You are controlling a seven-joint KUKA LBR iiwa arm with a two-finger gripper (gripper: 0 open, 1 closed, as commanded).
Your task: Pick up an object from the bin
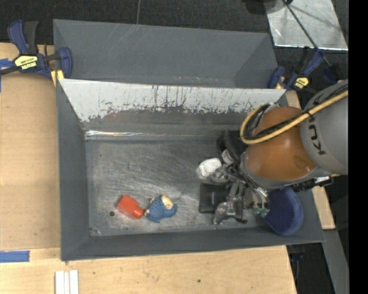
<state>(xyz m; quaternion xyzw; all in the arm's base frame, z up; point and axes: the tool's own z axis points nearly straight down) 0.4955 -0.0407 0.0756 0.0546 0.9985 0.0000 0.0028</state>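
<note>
Black boxy block [207, 199] by the bin's [141, 164] lower-right corner sat touching the gripper [232, 212], open or closed unclear; likely rigid and light, best pinched across its narrow sides.

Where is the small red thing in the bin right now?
In the camera view the red thing lies low on the left of the bin floor, next to a blue toy, well left of the gripper.

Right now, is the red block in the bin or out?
In: the red block lies on the bin floor, front left, beside a blue toy.
</note>
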